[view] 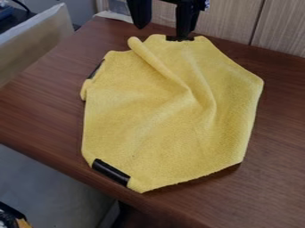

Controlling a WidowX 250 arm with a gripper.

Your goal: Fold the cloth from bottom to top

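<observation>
The yellow cloth point(161, 116) lies spread on the brown table, with creases running from its upper left toward its middle. Black strips sit at its lower-left corner, its upper-left edge and its top edge. At the top of the view, the black gripper point(161, 32) hangs over the cloth's far edge with its two fingers wide apart. The right fingertip is close to the black strip on the top edge; whether it touches cannot be told. Nothing is held between the fingers.
The table point(42, 107) extends on both sides of the cloth, and its front edge runs close below the cloth's lower-left corner. A wooden panel point(232, 18) stands behind the table. A pale board-like surface point(33, 42) is at the upper left.
</observation>
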